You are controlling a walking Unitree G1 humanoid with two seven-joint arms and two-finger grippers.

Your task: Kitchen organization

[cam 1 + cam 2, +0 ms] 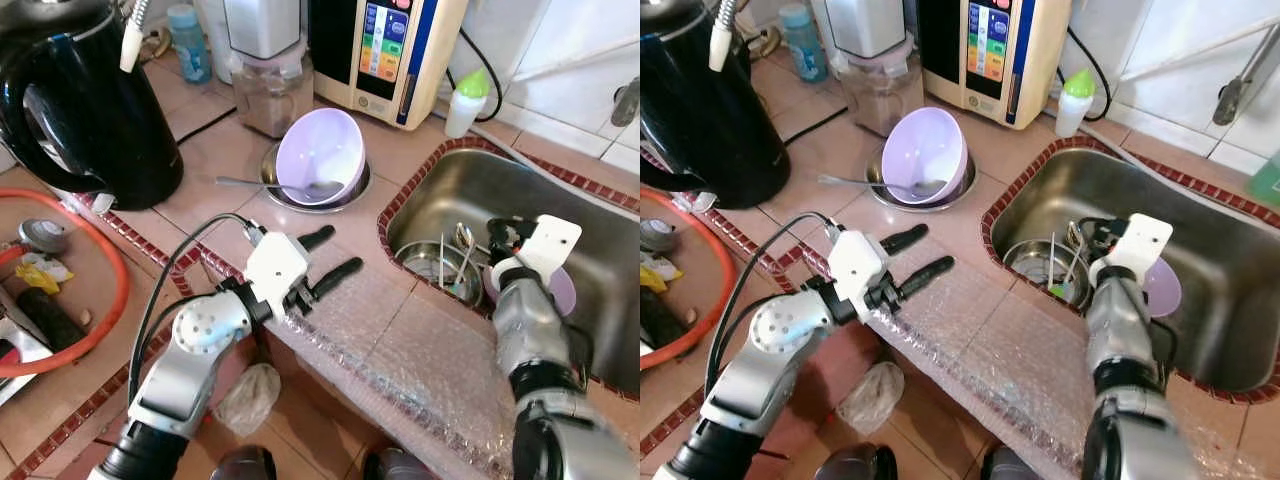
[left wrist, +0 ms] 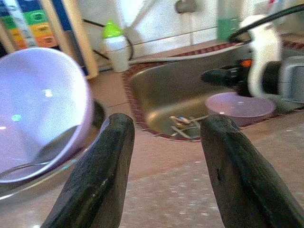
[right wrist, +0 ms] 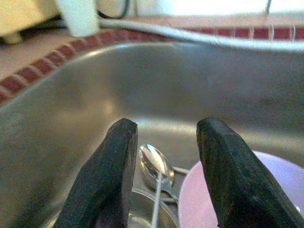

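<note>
Right now I have the left gripper (image 1: pixel 333 253) hovering over the tiled counter (image 1: pixel 215 160), its two black fingers (image 2: pixel 102 175) apart with nothing between them, pointing toward the sink (image 1: pixel 560 200); it sits above the edge of a bubble-wrap sheet (image 1: pixel 400 340) laid along the counter's front. Just beyond it a lilac bowl (image 1: pixel 320 152) stands tilted in a shallow steel dish (image 1: pixel 350 195), with a spoon (image 1: pixel 265 184) resting across them, its handle sticking out to my left; gripper and bowl are near but apart.

My right gripper (image 3: pixel 164 156) is down inside the sink; its fingers (image 3: pixel 228 175) are spread and hold nothing. Below them I see a steel bowl (image 1: pixel 425 262) with cutlery (image 1: pixel 462 245) standing in it, a spoon bowl-end up among it, and a second lilac bowl (image 3: pixel 237 194) right beside the steel one; whether the two touch I cannot tell.

At the back of the counter stand a black kettle (image 1: pixel 85 110), a blender (image 1: pixel 268 60), a cream appliance with a coloured panel (image 1: pixel 385 50), a blue bottle (image 1: pixel 188 42) and a small white bottle with a green cap (image 1: pixel 466 100); an orange hose (image 1: pixel 100 300) loops at my far left.
</note>
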